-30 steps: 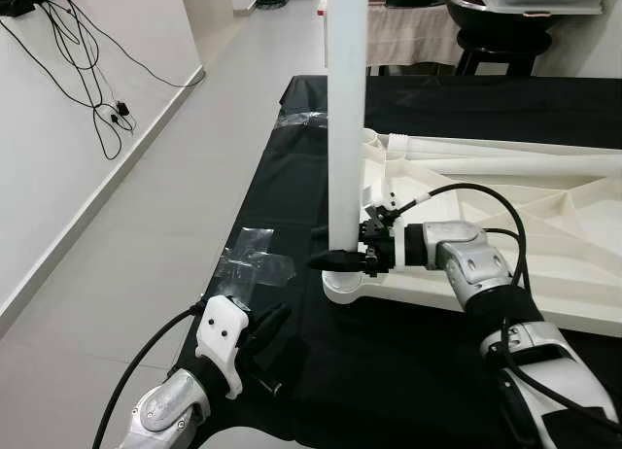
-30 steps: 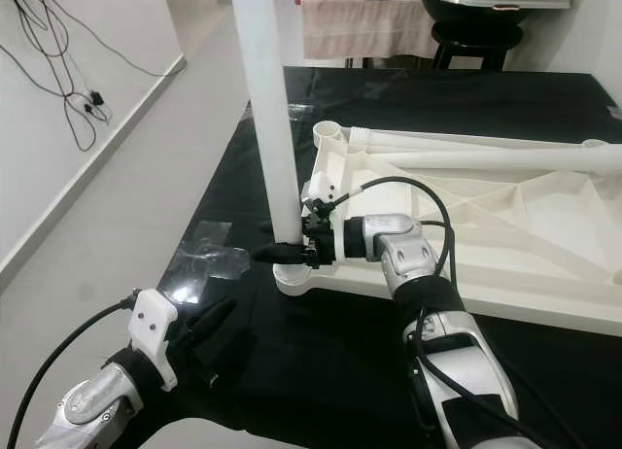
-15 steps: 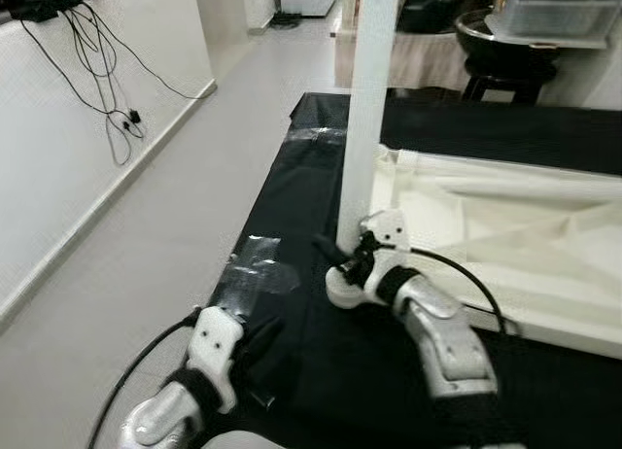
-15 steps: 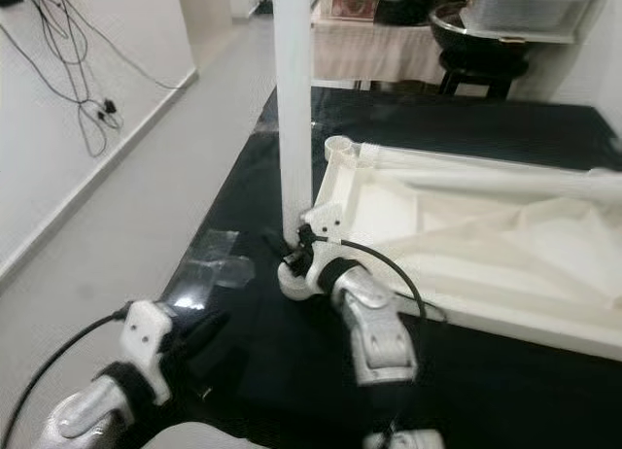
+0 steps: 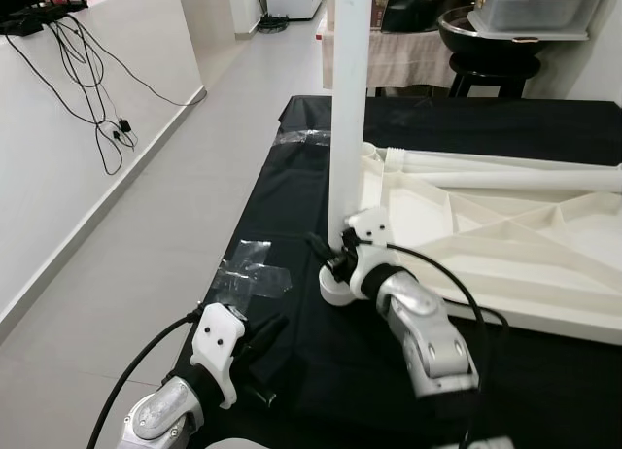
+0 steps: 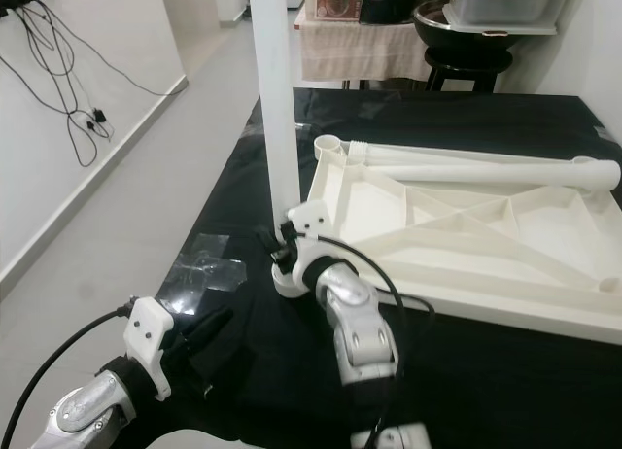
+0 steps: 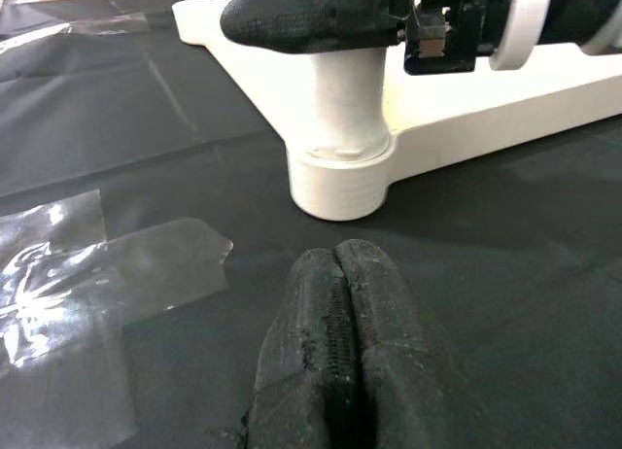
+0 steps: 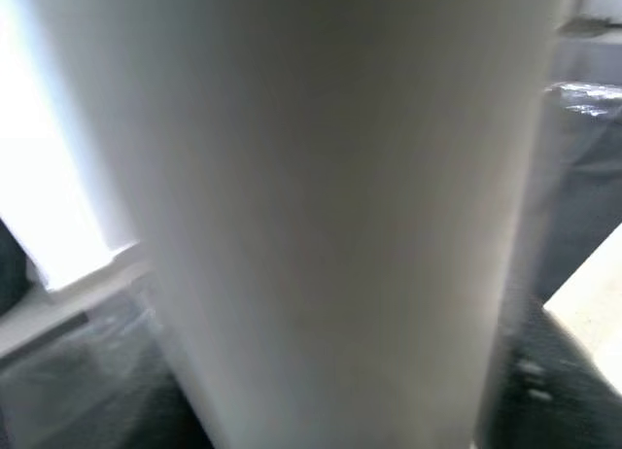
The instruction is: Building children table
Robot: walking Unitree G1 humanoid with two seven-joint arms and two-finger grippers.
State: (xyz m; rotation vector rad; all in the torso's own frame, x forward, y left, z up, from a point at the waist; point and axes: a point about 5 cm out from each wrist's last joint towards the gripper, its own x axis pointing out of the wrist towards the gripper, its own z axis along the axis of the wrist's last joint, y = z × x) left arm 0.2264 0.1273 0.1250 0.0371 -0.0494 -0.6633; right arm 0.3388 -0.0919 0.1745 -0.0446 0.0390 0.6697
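Note:
A white tabletop (image 5: 505, 225) lies upside down on black cloth. One white leg (image 5: 348, 109) stands upright in its near corner socket (image 7: 340, 167). My right gripper (image 5: 328, 249) is at the foot of that leg, shut on it, with one black finger (image 7: 311, 12) crossing just above the socket. In the right wrist view the leg (image 8: 330, 196) is pressed close to the camera. A second white leg (image 6: 486, 167) lies along the tabletop's far side. My left gripper (image 7: 340, 269) is held shut a little above the cloth a short way in front of the socket, holding nothing.
Clear tape (image 5: 253, 269) is stuck on the cloth near its left edge, beyond which is grey floor (image 5: 146, 225). Cables (image 5: 87, 70) hang on the left wall. A dark stool (image 5: 496, 70) and a draped table stand at the back.
My right arm has swung from the right side round to the front of the leg, its wrist turning about the leg's base. The head camera shifted. The left gripper stayed put.

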